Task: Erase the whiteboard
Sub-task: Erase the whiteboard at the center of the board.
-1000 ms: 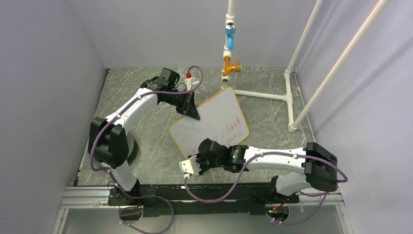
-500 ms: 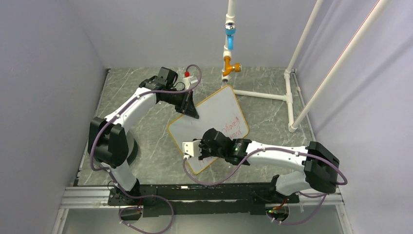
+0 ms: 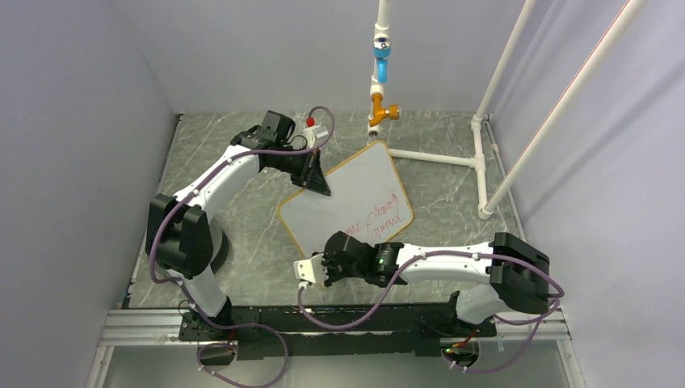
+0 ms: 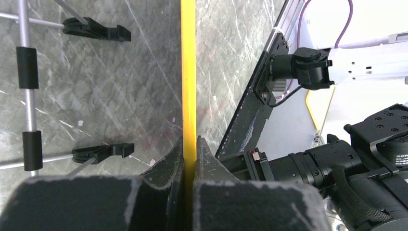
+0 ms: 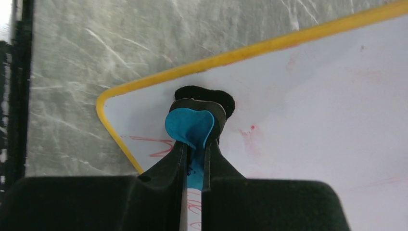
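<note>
The whiteboard [image 3: 355, 194] with a yellow frame lies tilted mid-table, red handwriting [image 3: 376, 220] on its right part. My left gripper [image 3: 320, 187] is shut on the board's upper-left edge; in the left wrist view the yellow frame [image 4: 188, 72] runs straight between the closed fingers [image 4: 211, 161]. My right gripper [image 3: 329, 263] hovers at the board's near corner, shut on the small blue-and-black eraser [image 5: 190, 126]. Its black felt [image 5: 211, 97] presses on the white surface [image 5: 312, 110] beside the rounded corner. Red strokes [image 5: 154, 147] and a faint red smear [image 5: 250, 134] lie near it.
A white pipe frame [image 3: 436, 158] with an orange and blue fitting [image 3: 380, 105] stands at the back right. Two black clip feet [image 4: 102, 151] on metal rods show left of the board's edge. Grey walls close in both sides; a black rail [image 3: 323, 319] runs along the near edge.
The right gripper swept the eraser up onto the board, then back down toward the near corner. More of the red writing shows now. The left arm kept still.
</note>
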### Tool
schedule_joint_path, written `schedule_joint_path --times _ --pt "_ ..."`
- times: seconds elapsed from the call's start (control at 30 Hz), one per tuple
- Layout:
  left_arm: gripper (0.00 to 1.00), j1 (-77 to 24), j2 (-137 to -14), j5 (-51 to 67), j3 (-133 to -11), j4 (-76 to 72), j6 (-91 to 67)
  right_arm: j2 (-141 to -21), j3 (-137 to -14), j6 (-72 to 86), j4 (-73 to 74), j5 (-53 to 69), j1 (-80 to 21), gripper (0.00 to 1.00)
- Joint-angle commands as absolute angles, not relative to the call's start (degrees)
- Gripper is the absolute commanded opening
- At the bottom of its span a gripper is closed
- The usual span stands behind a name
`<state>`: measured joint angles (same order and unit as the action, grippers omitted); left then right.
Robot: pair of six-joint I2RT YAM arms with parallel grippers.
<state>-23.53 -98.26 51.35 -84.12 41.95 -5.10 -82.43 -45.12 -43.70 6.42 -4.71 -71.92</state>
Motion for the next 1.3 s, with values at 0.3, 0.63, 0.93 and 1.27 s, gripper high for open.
schedule_joint_path --times 0.3,0.63,0.93,1.27 --pt "0.00 -24.17 -93.38 51.19 -83.71 37.47 -9.33 -82.11 -48.45 -40.54 5.61 -7.76 -68.25 0.00" --pt "0.00 -25.17 -90.96 42.52 -84.09 39.39 -9.72 -80.81 -41.58 -41.38 3.71 -9.60 -68.03 0.00" --pt "0.00 -27.23 -90.89 39.32 -84.62 39.91 -9.69 -82.99 -49.12 -37.66 0.26 -6.54 -63.88 0.00" --pt "0.00 -27.41 -89.58 39.36 -84.46 39.76 -9.32 -82.29 -41.91 -41.68 -3.74 -6.92 -69.45 0.00"
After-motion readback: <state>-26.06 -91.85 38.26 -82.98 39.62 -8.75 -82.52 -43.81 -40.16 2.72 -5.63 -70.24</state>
